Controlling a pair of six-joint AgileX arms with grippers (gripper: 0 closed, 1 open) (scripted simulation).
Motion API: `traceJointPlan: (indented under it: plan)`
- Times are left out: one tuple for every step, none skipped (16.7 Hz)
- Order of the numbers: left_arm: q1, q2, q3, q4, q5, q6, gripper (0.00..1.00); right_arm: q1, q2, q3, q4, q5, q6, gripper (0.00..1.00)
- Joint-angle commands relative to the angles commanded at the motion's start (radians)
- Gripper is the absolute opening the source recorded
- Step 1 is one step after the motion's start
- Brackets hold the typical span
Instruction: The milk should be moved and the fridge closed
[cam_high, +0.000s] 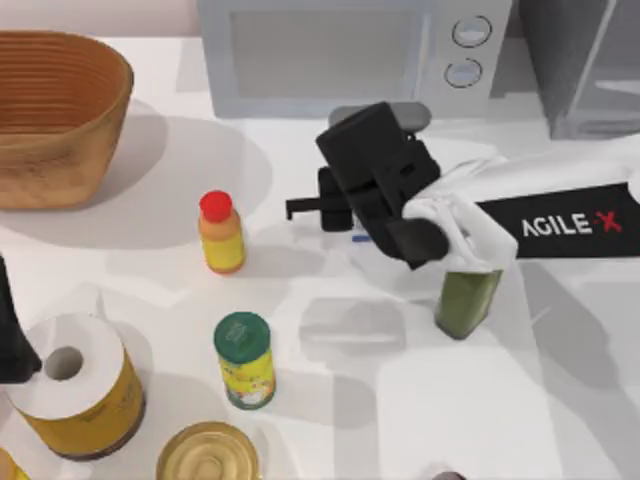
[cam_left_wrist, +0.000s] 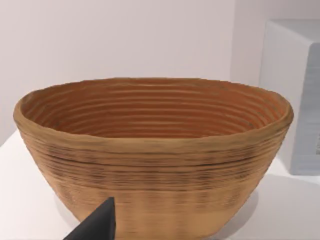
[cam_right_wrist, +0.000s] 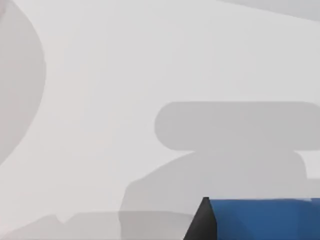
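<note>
Milk (cam_right_wrist: 260, 217) shows as a blue top at the right gripper (cam_high: 352, 222), just beside a dark fingertip (cam_right_wrist: 202, 222) in the right wrist view; from above a thin blue edge peeks out under the gripper at mid-counter, in front of the microwave (cam_high: 340, 50). Whether the jaws are clamped on the carton I cannot tell.

Going left to right across the white counter (cam_high: 330, 400): the woven basket (cam_high: 50, 110) sits at the far left rear. At the left edge, toward the front, the left gripper (cam_high: 12, 335) hangs parked beside a toilet-paper roll (cam_high: 70, 385); its jaws cannot be judged. A metal can top (cam_high: 207, 455) sits at the front edge. The red-capped orange bottle (cam_high: 221, 233) stands upright left of centre, with a green-lidded yellow can (cam_high: 245, 360) nearer the front. Right of the right gripper, a green bottle (cam_high: 467, 300) stands partly under the white arm. The fridge (cam_high: 590, 70) fills the rear right corner, its grey-framed pale door standing open.

The left wrist view faces the basket, with a dark fingertip (cam_left_wrist: 97, 225) in front of it.
</note>
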Motion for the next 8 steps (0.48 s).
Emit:
traceJointPlan:
  plan:
    - [0.0, 0.0, 0.0, 0.0, 0.0, 0.0, 1.0, 0.002, -0.003, 0.001, 0.0, 0.001, 0.0, 0.0]
    - [0.0, 0.0, 0.0, 0.0, 0.0, 0.0, 1.0, 0.002, -0.005, 0.003, -0.004, 0.001, 0.0, 0.0]
    - [0.0, 0.0, 0.0, 0.0, 0.0, 0.0, 1.0, 0.002, -0.011, 0.008, -0.015, 0.001, 0.0, 0.0]
    - [0.0, 0.0, 0.0, 0.0, 0.0, 0.0, 1.0, 0.002, -0.021, 0.015, -0.033, 0.0, 0.0, 0.0]
    - [0.0, 0.0, 0.0, 0.0, 0.0, 0.0, 1.0, 0.002, -0.033, 0.024, -0.053, 0.0, 0.0, 0.0]
    - [0.0, 0.0, 0.0, 0.0, 0.0, 0.0, 1.0, 0.002, -0.044, 0.033, -0.074, 0.0, 0.0, 0.0]
    - [0.0, 0.0, 0.0, 0.0, 0.0, 0.0, 1.0, 0.001, -0.054, 0.041, -0.091, 0.0, 0.0, 0.0]
    - [0.0, 0.0, 0.0, 0.0, 0.0, 0.0, 1.0, 0.001, -0.061, 0.045, -0.102, 0.0, 0.0, 0.0]
